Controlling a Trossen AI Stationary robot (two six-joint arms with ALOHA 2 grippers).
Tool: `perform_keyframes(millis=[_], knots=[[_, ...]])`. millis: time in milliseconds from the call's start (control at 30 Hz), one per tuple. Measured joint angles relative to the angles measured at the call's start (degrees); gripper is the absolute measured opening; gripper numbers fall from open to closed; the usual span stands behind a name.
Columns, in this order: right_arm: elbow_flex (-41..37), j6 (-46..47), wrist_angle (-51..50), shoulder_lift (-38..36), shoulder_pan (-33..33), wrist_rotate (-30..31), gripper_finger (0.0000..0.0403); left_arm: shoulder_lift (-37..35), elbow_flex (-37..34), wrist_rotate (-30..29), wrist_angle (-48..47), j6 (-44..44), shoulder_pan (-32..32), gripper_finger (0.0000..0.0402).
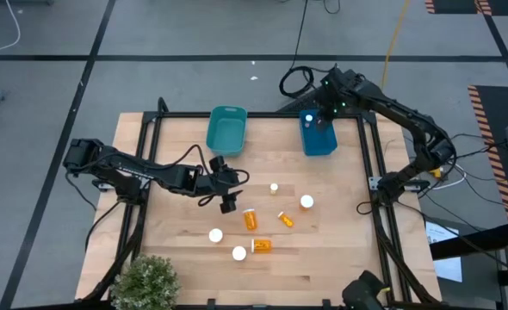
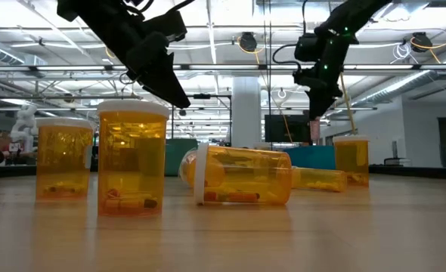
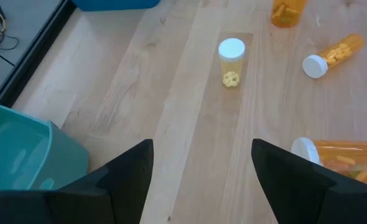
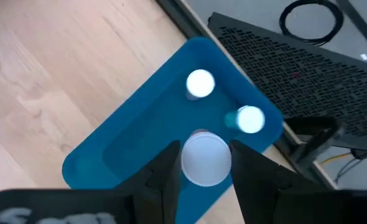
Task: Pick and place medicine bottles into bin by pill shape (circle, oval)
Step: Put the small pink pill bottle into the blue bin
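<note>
Sorting is partly done, I judge: my left gripper (image 1: 229,203) hangs spread and empty just left of the loose medicine bottles (image 1: 263,245), near the teal bin (image 1: 226,129), which looks empty from my left wrist view. About seven bottles are left on the wooden table (image 1: 323,258), translucent orange with white caps, some upright, some on their sides (one small upright one (image 3: 231,62) shows pale round pills). To the right of the teal bin, my right gripper (image 4: 202,163) pinches a white-capped bottle (image 4: 204,160) over the blue bin (image 4: 127,149), where two caps already show
</note>
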Motion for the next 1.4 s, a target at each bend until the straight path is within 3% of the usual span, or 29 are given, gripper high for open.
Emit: perform_keyframes(millis=[633,1400], knots=[[-15.67,0.65,16.29,0.0,-0.68,0.39,0.0116,0.0,0.02,0.93,1.34,0.0,-0.07,0.0273],[-20.44,0.64,21.02,0.0,-2.27,0.5,0.0116,0.0,0.02,1.06,1.66,-0.17,-0.07,0.0273]])
